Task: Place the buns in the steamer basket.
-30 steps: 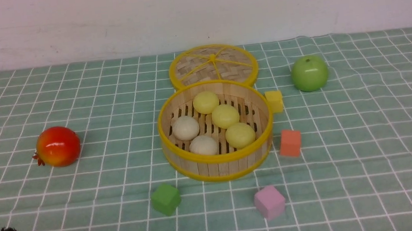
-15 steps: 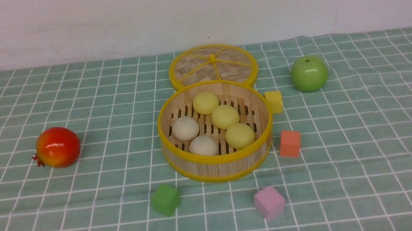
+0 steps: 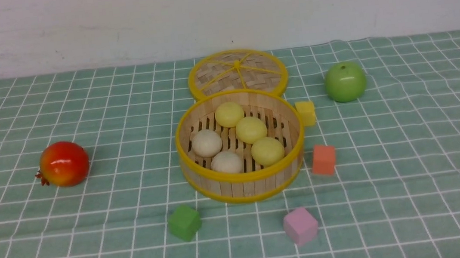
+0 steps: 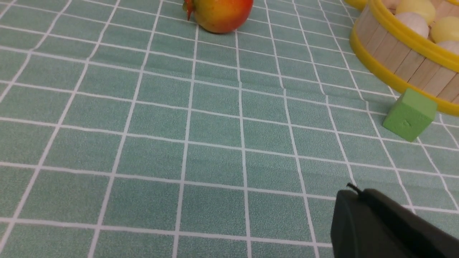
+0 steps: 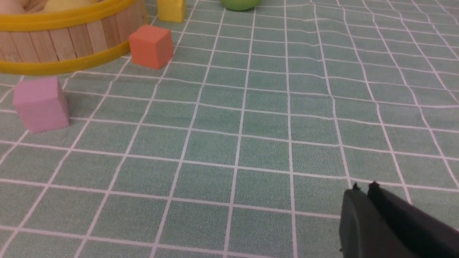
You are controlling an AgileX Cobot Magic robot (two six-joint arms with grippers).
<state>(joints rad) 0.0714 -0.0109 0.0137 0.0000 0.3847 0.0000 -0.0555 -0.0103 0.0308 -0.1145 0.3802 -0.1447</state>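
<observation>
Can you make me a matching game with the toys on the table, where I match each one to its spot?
Things:
1. green apple
2. pomegranate
3. woven lid
4. pink cube

Places (front view):
A. left of the steamer basket, well apart from it
B. right behind the basket
C. in front of the basket, toward the right
D. far right, behind the basket's level

Pairs: 1-D, 2-A, 3-B, 4-C
</observation>
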